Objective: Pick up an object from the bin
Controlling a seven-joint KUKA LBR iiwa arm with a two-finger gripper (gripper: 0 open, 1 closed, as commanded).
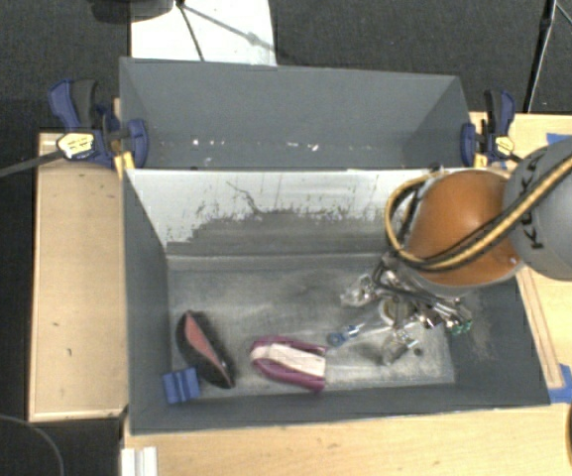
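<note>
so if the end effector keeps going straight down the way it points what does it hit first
Probably the bare bin floor right under the end effector; a small blue piece lies just beside it and might be clipped. Depth is hard to judge here.

Viewpoint: set above the bin [295, 117], offset toward its near side.
Facing: aimed downward at the bin floor.
Range: fairly close, whole bin framed.
Arm [563, 221]: seen entering from right.
</note>
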